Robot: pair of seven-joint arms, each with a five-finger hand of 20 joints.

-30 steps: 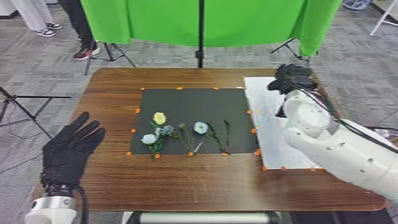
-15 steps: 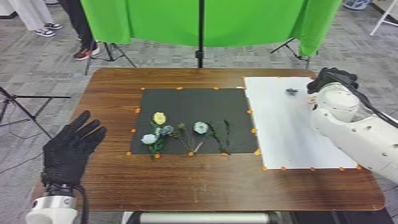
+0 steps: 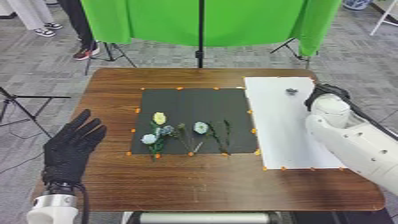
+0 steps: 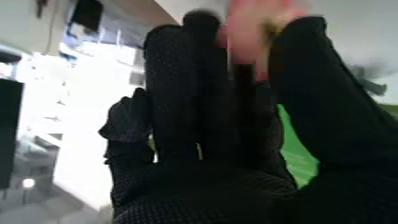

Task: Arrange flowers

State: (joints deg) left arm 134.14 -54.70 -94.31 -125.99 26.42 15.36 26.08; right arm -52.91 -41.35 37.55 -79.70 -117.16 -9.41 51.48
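In the head view, the right hand [image 3: 329, 95] was over the upper right part of the frame, at the right edge of a white sheet [image 3: 286, 127], its white arm coming in from the lower right. In the right wrist view, the right hand [image 4: 200, 192] had its fingers stretched out and its thumb apart from them; a blurred pink thing [image 4: 258, 25] showed near the fingertips and thumb, and whether they touched it could not be told. The left hand [image 3: 69, 155] was at the left of the head view, by the left edge of the brown counter [image 3: 191, 187], with its fingers straight and spread and closed on nothing. The flowers lay mostly on a black mat [image 3: 187, 104], left of the white sheet. A yellow flower [image 3: 160, 118] was uppermost in the group at the mat's left, with a blue flower [image 3: 167, 130] below it and a white flower [image 3: 148, 139] lower and further left. A pale blue flower [image 3: 201, 128] lay near the middle of the mat's lower half, and a green stem [image 3: 227, 134] lay just right of it. A small grey-blue flower [image 3: 291, 91] lay by itself on the upper part of the white sheet, left of the right hand. Behind the counter, a green cloth [image 3: 151, 22] hung across the top of the frame with a dark pole [image 3: 201, 35] in front.
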